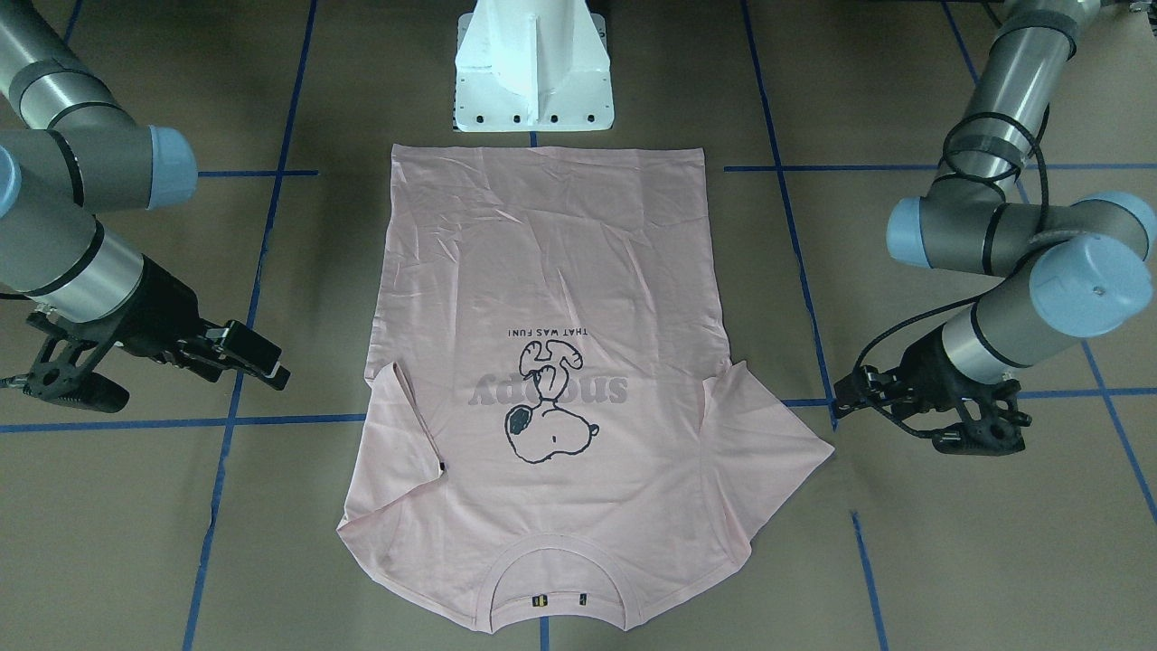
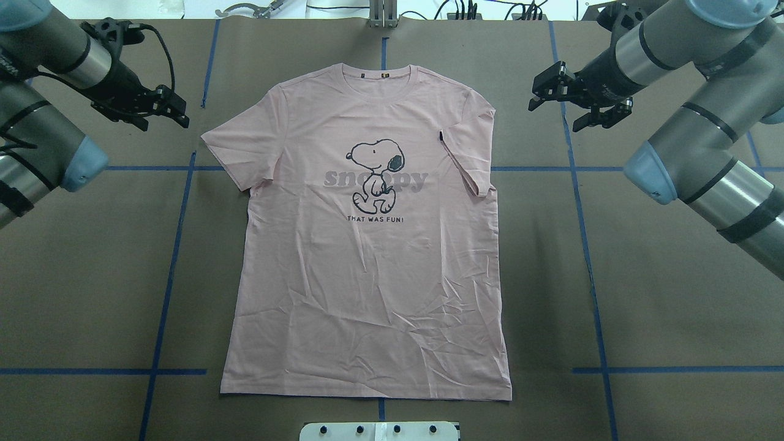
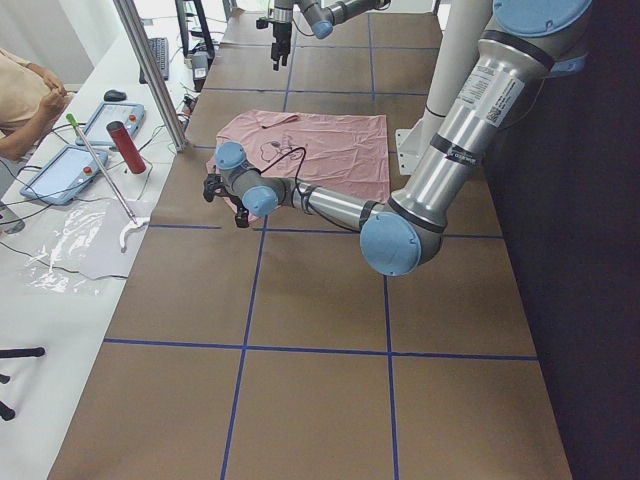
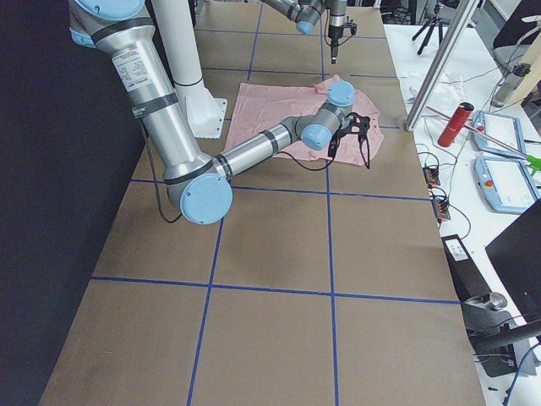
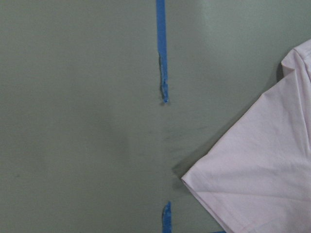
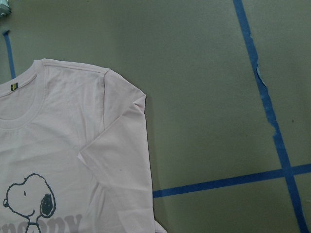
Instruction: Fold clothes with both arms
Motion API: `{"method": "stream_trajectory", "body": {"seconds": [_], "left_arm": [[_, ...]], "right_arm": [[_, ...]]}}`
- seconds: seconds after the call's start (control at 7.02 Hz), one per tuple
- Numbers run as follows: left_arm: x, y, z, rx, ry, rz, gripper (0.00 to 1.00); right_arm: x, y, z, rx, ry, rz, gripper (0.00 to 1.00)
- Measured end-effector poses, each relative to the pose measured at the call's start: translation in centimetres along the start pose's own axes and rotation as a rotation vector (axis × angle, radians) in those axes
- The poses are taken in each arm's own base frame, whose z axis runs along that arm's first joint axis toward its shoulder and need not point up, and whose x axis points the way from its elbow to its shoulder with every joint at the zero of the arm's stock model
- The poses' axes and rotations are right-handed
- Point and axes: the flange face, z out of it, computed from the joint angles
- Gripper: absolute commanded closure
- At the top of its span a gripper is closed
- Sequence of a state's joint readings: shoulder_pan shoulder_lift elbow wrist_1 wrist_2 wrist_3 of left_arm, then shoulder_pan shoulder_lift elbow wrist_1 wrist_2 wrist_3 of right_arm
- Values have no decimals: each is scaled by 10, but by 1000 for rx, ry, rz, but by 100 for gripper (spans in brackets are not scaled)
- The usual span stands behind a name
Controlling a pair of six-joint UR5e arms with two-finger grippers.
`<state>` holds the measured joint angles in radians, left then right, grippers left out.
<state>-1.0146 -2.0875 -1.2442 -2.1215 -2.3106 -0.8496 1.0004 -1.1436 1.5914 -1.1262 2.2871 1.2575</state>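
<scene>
The pale pink Snoopy T-shirt (image 2: 367,275) lies flat and front up in the middle of the table, collar away from the robot; it also shows in the front-facing view (image 1: 551,271). The sleeve on my left is spread out (image 2: 226,147). The sleeve on my right is folded inward over the shirt (image 2: 468,153). My left gripper (image 2: 176,109) hovers open and empty beside the spread sleeve, whose corner shows in the left wrist view (image 5: 252,165). My right gripper (image 2: 544,89) hovers open and empty beside the right shoulder, which shows in the right wrist view (image 6: 116,97).
The white pedestal base (image 1: 533,72) stands at the shirt's hem. Blue tape lines (image 2: 165,294) grid the brown table. Beyond the far edge a side bench holds tablets and a red bottle (image 3: 127,147), with a metal post (image 3: 150,75) and a person (image 3: 20,100) nearby.
</scene>
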Motion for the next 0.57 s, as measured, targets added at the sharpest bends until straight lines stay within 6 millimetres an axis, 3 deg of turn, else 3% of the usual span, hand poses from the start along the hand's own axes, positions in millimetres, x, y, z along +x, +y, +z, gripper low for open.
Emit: {"method": "stream_trajectory", "body": {"seconds": [0.57], "left_arm": [[8,-11,20,49,-16,28,22]], "right_arm": [[3,2,-1,-1,0,-6,0]]}}
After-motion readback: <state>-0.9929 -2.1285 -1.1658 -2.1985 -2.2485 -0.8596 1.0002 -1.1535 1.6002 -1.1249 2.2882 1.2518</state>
